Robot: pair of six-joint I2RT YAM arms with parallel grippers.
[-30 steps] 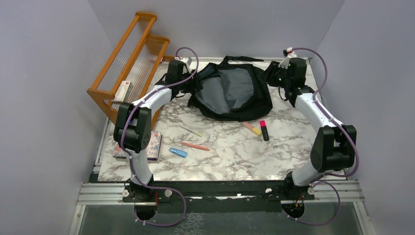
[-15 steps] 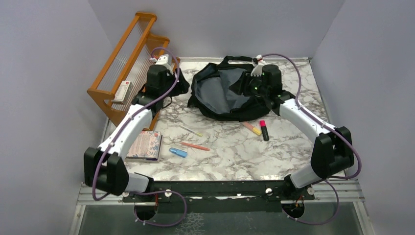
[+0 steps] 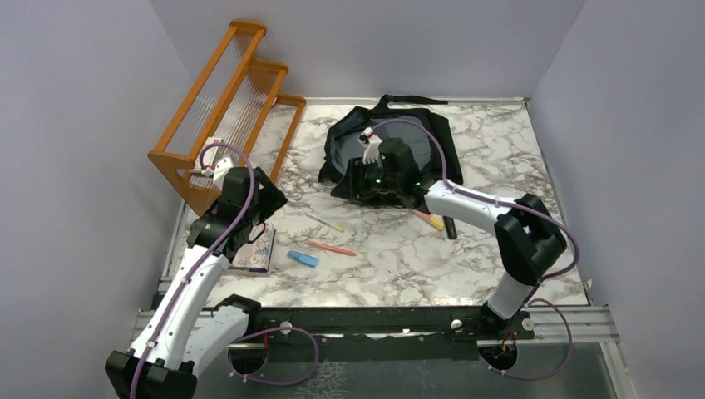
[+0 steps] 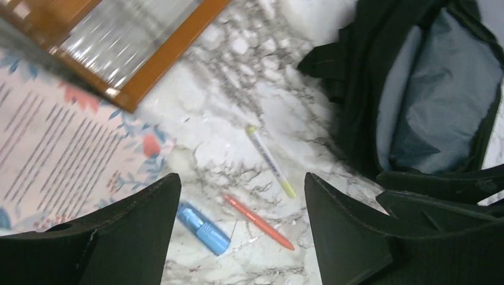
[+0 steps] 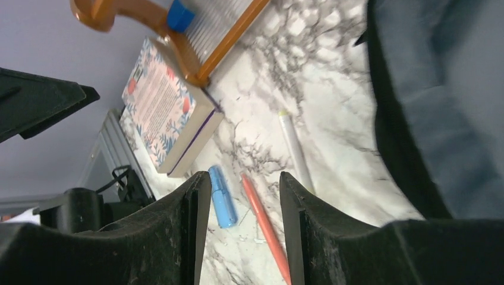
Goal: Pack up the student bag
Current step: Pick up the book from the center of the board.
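The student bag (image 3: 416, 133) lies at the back middle of the table, a black backpack with its mouth open on the grey lining (image 4: 440, 101). My right gripper (image 3: 351, 184) hovers over the bag's near left edge, pointing left. It is open with nothing between its fingers, and the wrist view (image 5: 243, 178) shows the marble below it. My left gripper (image 3: 270, 202) hangs open and empty (image 4: 242, 178) over the table's left side, just past a floral book (image 3: 253, 249). Black bag fabric (image 5: 392, 119) fills the right of the right wrist view.
A yellow-tipped pen (image 3: 324, 222), an orange pen (image 3: 331, 248) and a blue cylinder (image 3: 303, 258) lie left of centre. Two highlighters (image 3: 439, 221) lie under the right forearm. An orange wooden rack (image 3: 224, 108) holding a small box stands at the back left.
The left arm has pulled back from the bag's left edge to above the book, its jaws opening wider. The right arm has swung from the bag's right side to its near left edge.
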